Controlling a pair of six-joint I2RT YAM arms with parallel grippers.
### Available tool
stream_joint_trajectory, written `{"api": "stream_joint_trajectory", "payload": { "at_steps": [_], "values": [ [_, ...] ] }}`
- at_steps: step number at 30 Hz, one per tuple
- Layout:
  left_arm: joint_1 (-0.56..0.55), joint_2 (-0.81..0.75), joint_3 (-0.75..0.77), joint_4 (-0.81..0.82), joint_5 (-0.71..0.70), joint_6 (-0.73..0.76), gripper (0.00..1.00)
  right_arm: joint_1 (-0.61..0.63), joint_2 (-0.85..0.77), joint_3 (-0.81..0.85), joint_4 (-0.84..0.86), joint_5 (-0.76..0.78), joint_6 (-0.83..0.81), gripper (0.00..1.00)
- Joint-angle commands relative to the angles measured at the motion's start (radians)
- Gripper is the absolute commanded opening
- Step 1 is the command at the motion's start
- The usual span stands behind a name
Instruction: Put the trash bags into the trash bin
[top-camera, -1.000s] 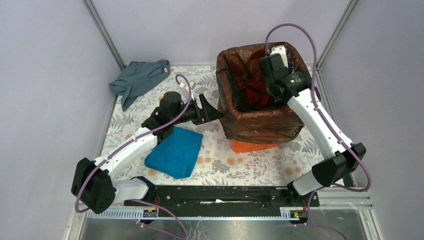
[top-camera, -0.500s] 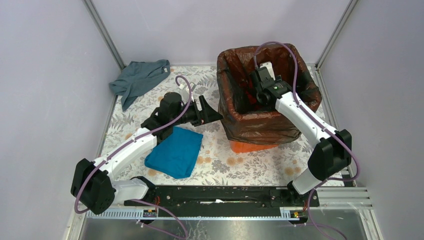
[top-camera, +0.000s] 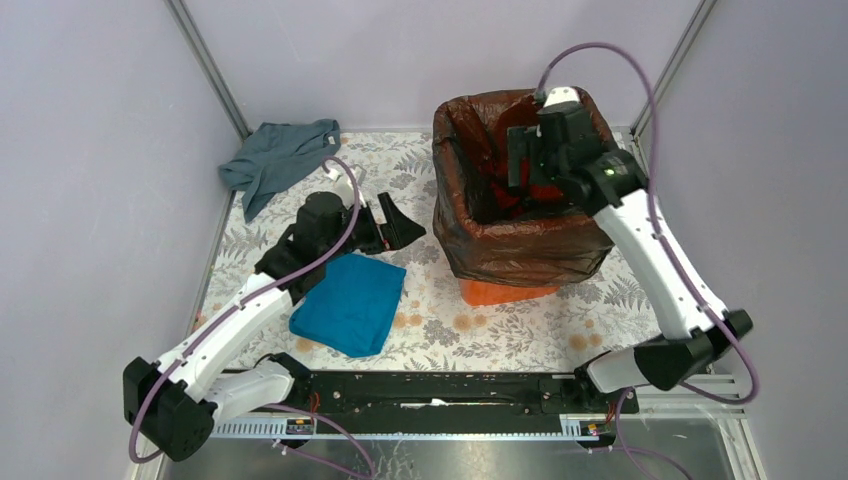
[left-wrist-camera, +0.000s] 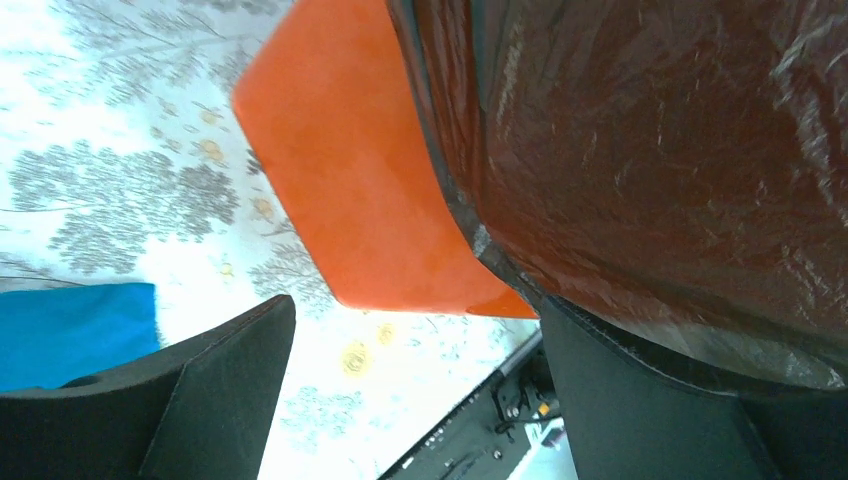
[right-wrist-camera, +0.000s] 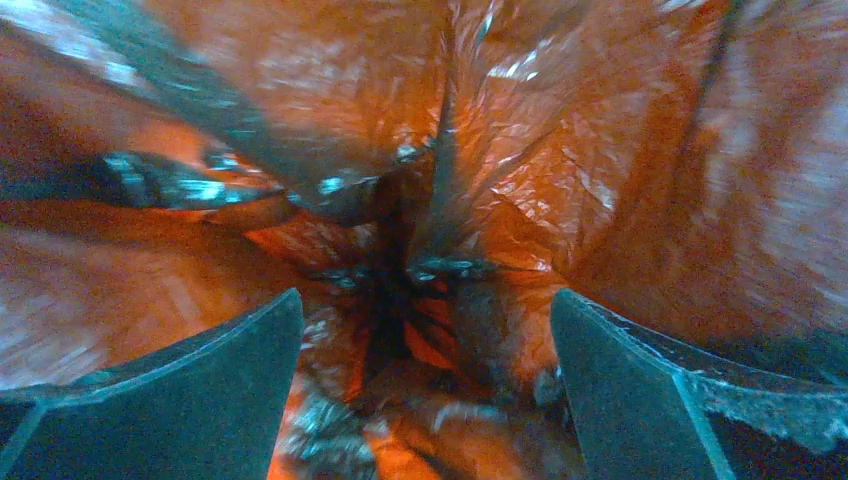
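The orange trash bin (top-camera: 503, 292) stands at the back right, lined with a dark translucent trash bag (top-camera: 520, 245) whose edge drapes over the rim and down the sides. My right gripper (top-camera: 522, 172) is open and empty above the bin's opening, pointing down. In the right wrist view my right gripper (right-wrist-camera: 425, 400) has only the crumpled bag lining (right-wrist-camera: 480, 200) between its fingers. My left gripper (top-camera: 400, 222) is open and empty just left of the bin, apart from the bag. The left wrist view shows the bin wall (left-wrist-camera: 360, 180) and the bag (left-wrist-camera: 660, 150) beyond my left gripper (left-wrist-camera: 415, 400).
A folded blue cloth (top-camera: 350, 302) lies under the left arm. A grey cloth (top-camera: 280, 155) is crumpled at the back left corner. Metal frame posts and purple walls close in the floral table (top-camera: 480, 330). A black rail (top-camera: 440, 390) runs along the near edge.
My left gripper has drawn back to the left, away from the bag. My right gripper has shifted a little at the bin's opening, toward the far side.
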Motion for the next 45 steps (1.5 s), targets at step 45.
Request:
{"api": "stream_joint_trajectory", "payload": {
  "at_steps": [45],
  "values": [
    [-0.149, 1.005, 0.114, 1.23, -0.068, -0.884, 0.98, 0.005, -0.819, -0.344, 0.31, -0.553, 0.127, 1.0]
  ]
}}
